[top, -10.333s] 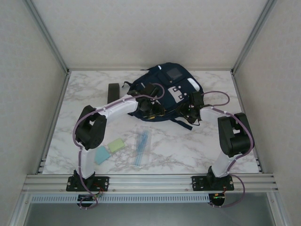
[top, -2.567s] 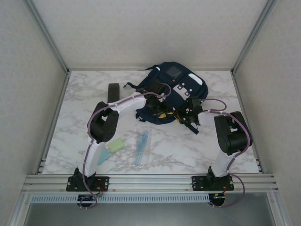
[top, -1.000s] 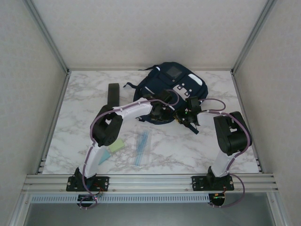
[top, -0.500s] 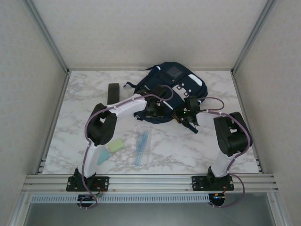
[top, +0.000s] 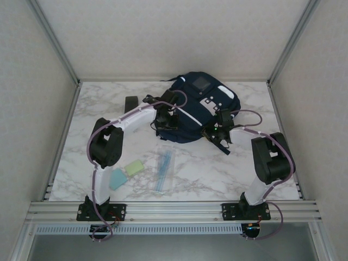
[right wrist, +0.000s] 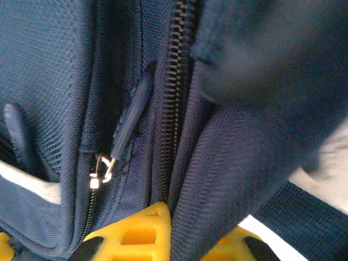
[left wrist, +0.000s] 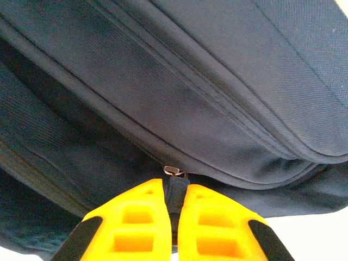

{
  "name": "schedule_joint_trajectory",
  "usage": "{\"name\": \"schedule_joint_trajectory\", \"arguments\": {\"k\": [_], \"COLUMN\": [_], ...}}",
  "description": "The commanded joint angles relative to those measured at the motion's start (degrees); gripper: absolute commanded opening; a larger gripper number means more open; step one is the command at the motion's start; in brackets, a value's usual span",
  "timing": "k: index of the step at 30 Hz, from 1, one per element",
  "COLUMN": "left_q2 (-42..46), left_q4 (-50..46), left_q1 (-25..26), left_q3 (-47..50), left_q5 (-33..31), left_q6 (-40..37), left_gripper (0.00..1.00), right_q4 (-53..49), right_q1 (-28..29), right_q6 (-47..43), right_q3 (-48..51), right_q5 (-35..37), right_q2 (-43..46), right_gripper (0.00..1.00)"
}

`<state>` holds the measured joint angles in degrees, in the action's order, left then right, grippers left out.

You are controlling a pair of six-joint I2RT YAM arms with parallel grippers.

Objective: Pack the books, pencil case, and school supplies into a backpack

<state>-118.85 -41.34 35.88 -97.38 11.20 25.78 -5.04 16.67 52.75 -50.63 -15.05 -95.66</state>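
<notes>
The navy backpack (top: 191, 124) lies at the back middle of the table. My left gripper (top: 165, 119) is at its left side, shut on a dark zipper pull (left wrist: 175, 191) that sticks up between the yellow fingers (left wrist: 136, 223). At the backpack's front right, my right gripper (top: 216, 132) is shut on a fold of backpack fabric (right wrist: 212, 212) beside a zip track. The clear pencil case (top: 164, 168) with blue pens lies on the table in front. A pale green pad (top: 135, 167) and a pale blue pad (top: 117, 178) lie at the front left. The books are out of view.
A black oblong object (top: 130, 103) lies left of the backpack. A second zipper pull (right wrist: 130, 122) with a metal ring hangs near my right fingers. A dark strap (top: 224, 147) trails from the backpack's front right. Frame posts and walls close in the marble table (top: 244, 174).
My left gripper has moved left and back along the backpack's edge, drawing the zipper pull with it. The right gripper has tightened on the fabric and stayed in place.
</notes>
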Motion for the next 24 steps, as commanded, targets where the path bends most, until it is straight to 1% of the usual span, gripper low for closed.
{"name": "schedule_joint_trajectory", "arguments": {"k": [1,3,4,6,9,12,15,19,22,24], "left_q2": [6.3,7.2,7.3,7.3,7.0,6.4,6.5,7.2,7.6,8.0], "left_q4": [-0.1,1.3,1.6,2.2,4.3,5.3,6.0,9.0,10.0,9.8], "left_q1": [-4.2,-2.8,-2.1,-0.8,0.3,1.1,1.9,2.8,3.7,3.9], "left_q3": [-2.3,-3.4,-4.1,-5.7,-6.7,-7.8,-8.6,-8.7,-8.7,-8.3], "left_q5": [3.1,4.9,5.1,5.6,7.5,9.9,11.1,13.8,14.6,14.6], "left_q6": [4.1,5.8,6.1,6.9,8.7,9.8,10.4,13.0,13.7,13.5], "left_gripper": [0.00,0.00,0.00,0.00,0.00,0.00,0.00,0.00,0.00,0.00], "right_q4": [-13.0,-15.2,-16.2,-18.5,-19.0,-14.7,-10.6,-1.8,-0.3,3.3], "right_q1": [-5.2,-4.8,-4.7,-4.3,-3.6,-2.1,-0.6,1.4,3.1,3.4], "right_q6": [-5.5,-5.8,-5.9,-5.8,-4.1,0.0,3.3,9.5,10.9,12.7], "right_q3": [-5.3,-6.2,-6.3,-6.4,-4.6,-1.6,-0.2,0.5,-1.3,-0.9], "right_q5": [5.5,2.2,1.2,-0.5,-2.6,-5.0,-3.2,-5.3,-2.7,-1.3], "right_q2": [6.6,9.1,10.4,13.3,16.6,18.9,19.7,17.0,13.7,12.0], "right_gripper": [0.30,0.49,0.54,0.59,0.60,0.61,0.61,0.62,0.63,0.60]}}
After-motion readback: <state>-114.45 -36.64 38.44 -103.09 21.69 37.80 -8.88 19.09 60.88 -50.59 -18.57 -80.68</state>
